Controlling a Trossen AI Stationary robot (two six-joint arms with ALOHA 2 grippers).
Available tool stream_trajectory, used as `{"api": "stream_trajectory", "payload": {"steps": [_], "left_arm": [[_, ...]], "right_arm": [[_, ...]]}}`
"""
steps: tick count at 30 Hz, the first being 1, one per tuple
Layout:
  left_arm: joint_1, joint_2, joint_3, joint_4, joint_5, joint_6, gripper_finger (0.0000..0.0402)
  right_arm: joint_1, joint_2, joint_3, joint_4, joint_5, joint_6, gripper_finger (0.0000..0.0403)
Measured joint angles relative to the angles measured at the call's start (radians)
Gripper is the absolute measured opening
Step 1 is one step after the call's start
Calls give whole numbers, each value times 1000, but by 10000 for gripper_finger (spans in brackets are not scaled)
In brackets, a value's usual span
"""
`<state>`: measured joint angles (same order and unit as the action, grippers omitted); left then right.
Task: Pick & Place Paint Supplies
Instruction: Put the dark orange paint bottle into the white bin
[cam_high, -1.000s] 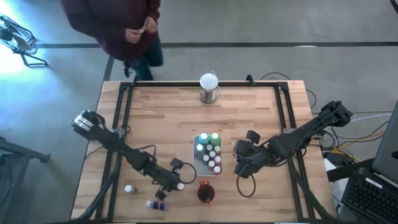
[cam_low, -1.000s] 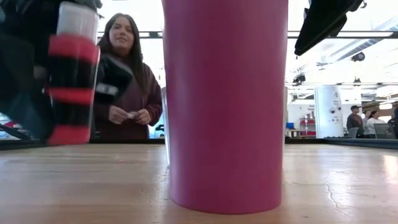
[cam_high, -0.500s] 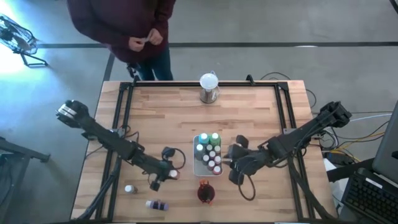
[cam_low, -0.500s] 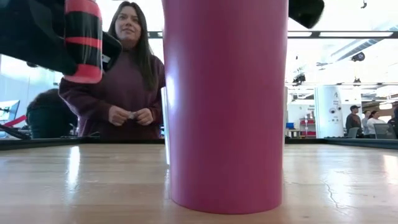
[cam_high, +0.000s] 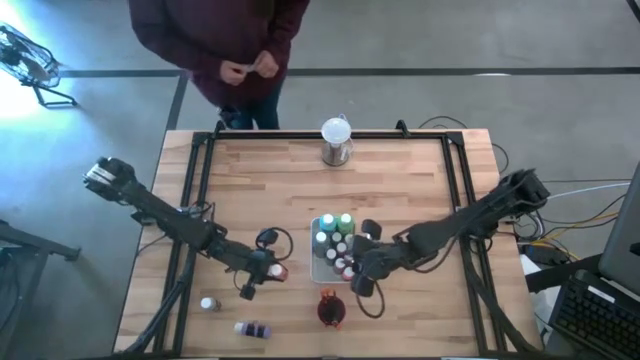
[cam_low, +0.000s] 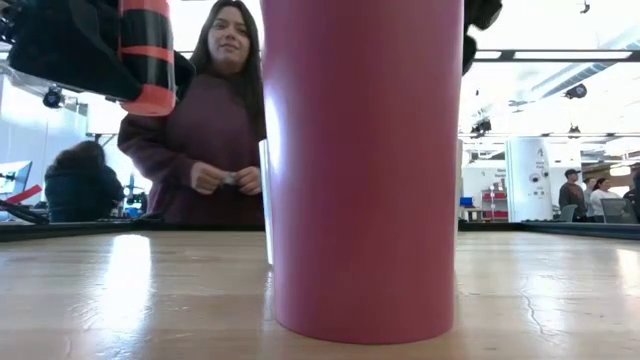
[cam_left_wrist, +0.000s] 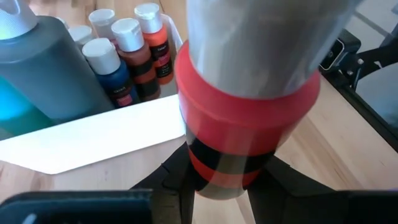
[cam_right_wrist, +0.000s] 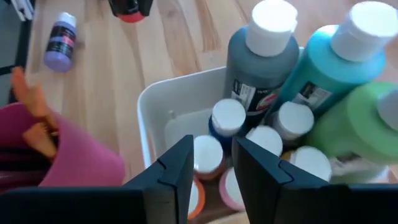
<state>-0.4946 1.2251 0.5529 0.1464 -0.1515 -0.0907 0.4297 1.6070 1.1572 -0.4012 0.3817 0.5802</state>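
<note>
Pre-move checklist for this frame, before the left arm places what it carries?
1. Left gripper grips the red-and-black-labelled paint bottle: ok, shut on it, lifted off the table.
2. Right gripper out of the way: not ok, it hovers open and empty over the white rectangular tray.
3. Room in the tray: ok, bare floor shows at one corner.
4. Supplies left out: not ok, a purple bottle lies on its side and a small white-capped bottle stands on the wooden table.
5. Person in a dark red top off the table: ok.
</note>
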Motion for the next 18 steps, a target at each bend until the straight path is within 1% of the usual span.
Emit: {"api": "stream_trajectory", "payload": {"steps": [4, 9, 14, 18], "left_arm": [[0, 0, 0, -14, 1, -7, 110], [6, 0, 0, -10, 1, -8, 110], [46, 1, 21, -8, 1, -47, 110], [82, 1, 73, -41, 1, -73, 110]], "right_arm": [[-6, 12, 4, 20, 0, -29, 117], [-5, -23, 58, -34, 2, -48, 126], [-10, -20, 156, -32, 2, -165, 134], [-16, 8, 239, -27, 2, -259, 140]]}}
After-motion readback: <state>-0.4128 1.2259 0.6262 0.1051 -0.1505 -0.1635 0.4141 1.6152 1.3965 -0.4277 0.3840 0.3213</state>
